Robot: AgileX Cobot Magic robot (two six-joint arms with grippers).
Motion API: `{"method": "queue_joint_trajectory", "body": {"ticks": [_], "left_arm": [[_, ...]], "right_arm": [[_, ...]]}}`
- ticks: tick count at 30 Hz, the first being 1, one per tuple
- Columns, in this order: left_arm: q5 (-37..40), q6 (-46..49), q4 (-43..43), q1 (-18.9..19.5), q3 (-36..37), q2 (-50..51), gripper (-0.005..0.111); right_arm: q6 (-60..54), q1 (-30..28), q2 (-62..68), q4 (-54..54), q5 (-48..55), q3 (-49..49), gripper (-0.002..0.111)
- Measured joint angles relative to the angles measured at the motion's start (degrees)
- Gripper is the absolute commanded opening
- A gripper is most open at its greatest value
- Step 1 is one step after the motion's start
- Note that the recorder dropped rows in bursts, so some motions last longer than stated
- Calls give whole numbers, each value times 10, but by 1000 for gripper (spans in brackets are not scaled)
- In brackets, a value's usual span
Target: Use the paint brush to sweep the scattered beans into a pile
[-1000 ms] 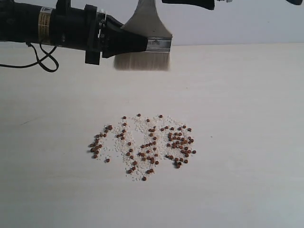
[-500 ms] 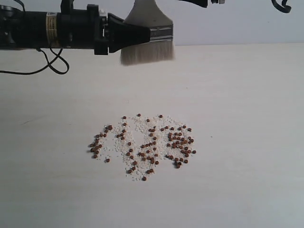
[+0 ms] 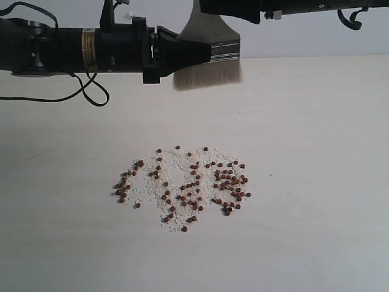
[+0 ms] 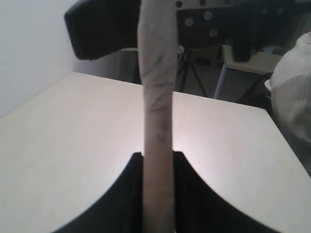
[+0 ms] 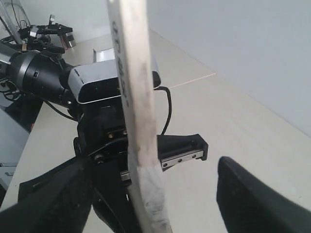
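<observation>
The beans (image 3: 185, 185) lie scattered with whitish grains on the pale table (image 3: 316, 152), in a loose patch near its middle. The paint brush (image 3: 206, 67) hangs upright above the far side of the table, bristles down, well clear of the beans. My left gripper (image 3: 194, 52) reaches in from the left and is shut on the brush at its ferrule; in the left wrist view both fingers press the handle (image 4: 158, 111). My right gripper (image 3: 209, 7) is at the top edge, open, its fingers standing wide on either side of the handle (image 5: 136, 97) without touching it.
A pale wall rises behind the table's far edge (image 3: 304, 56). A black cable (image 3: 91, 94) droops from the left arm. Bare tabletop surrounds the bean patch. Chairs or stands (image 4: 194, 73) are beyond the table.
The left arm has carried the brush to the right. The right gripper has stayed over the handle's top.
</observation>
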Motion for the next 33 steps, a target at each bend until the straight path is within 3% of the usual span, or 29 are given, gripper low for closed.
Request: {"method": "queue_joint_trajectory", "body": {"ticks": [11,33], "left_arm": [[0,8,-18,-23,0,0,0],[0,-9,7,-24,0,0,0]], "right_arm": [[-3,0,0,5,0,0,62],[-3,0,0,30,1,0,56]]}}
